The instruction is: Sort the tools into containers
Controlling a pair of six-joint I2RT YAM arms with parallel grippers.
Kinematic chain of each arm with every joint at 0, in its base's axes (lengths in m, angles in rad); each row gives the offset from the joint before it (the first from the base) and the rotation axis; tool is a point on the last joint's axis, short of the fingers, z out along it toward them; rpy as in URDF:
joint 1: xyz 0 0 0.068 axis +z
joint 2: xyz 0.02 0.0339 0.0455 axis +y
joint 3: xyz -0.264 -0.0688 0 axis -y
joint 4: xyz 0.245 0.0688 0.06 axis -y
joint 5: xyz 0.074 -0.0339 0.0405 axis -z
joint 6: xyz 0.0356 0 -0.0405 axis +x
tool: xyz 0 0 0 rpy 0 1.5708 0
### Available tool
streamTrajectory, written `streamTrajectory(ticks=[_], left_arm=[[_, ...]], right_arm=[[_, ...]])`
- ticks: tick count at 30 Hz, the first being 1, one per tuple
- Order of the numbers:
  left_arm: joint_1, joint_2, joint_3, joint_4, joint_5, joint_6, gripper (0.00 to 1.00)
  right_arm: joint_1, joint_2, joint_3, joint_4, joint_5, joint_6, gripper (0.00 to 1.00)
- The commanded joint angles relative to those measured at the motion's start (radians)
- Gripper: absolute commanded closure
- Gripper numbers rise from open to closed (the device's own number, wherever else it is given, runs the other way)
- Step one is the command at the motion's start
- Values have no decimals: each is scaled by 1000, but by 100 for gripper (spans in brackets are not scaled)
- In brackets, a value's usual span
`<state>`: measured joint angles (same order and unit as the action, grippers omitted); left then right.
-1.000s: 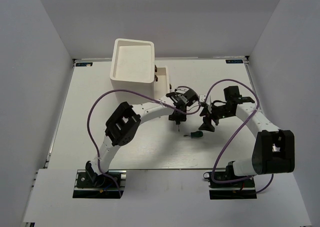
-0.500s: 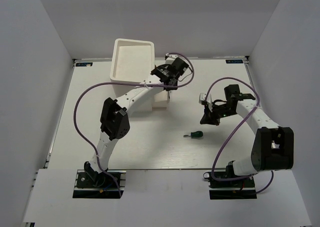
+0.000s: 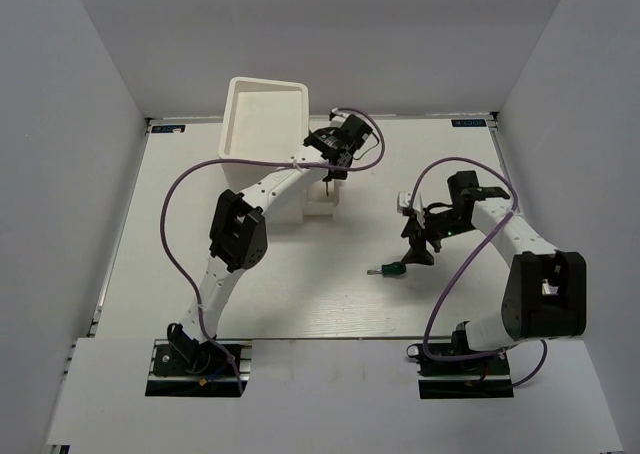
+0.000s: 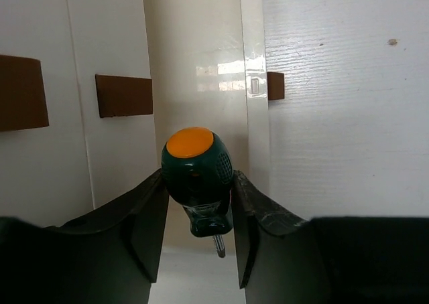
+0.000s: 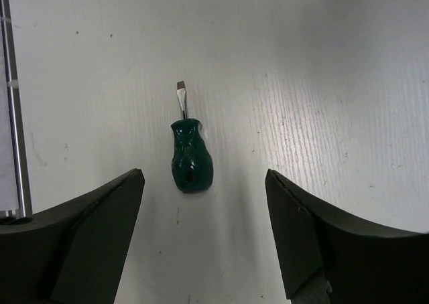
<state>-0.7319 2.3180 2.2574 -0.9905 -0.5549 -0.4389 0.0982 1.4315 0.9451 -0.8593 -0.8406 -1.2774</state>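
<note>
Over the white cabinet's (image 3: 262, 139) pulled-out drawer (image 3: 322, 206) near the desk's (image 3: 200, 274) far edge, I saw the left gripper (image 4: 198, 183) clamped on a stubby green-handled screwdriver (image 4: 196, 160), the right gripper (image 5: 204, 177) gaping above a second green-handled screwdriver (image 5: 190, 163) mid-desk.

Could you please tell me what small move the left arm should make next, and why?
Probably open the left gripper: it holds a stubby green-handled screwdriver tip-down over what looks like the pulled-out drawer of the white cabinet, so releasing should drop it inside.
</note>
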Motion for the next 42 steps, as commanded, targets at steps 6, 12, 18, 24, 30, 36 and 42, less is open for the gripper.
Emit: streamTrajectory(ticks=[6,12,18,24,30,36,42], left_arm=[[6,-28,76,13,-11,37,41],[15,-38,85,27,19,46,43],[-26,-167,60,161,177,150,88],[-46,-460,-125,236,139,160,47],[-15,-678,-285,185,-92,114,40],[213,-890,-667,121,-127,-94,64],[488,-1022,-994,236,201,-208,55]], right_arm=[[8,79,61,-141,-41,-194,22],[23,141,103,-227,-31,-309,22],[78,193,101,-282,32,-441,22],[161,138,-64,43,176,-274,29],[209,155,-167,305,342,-53,53],[207,136,-105,280,290,58,100],[212,176,217,204,199,433,100]])
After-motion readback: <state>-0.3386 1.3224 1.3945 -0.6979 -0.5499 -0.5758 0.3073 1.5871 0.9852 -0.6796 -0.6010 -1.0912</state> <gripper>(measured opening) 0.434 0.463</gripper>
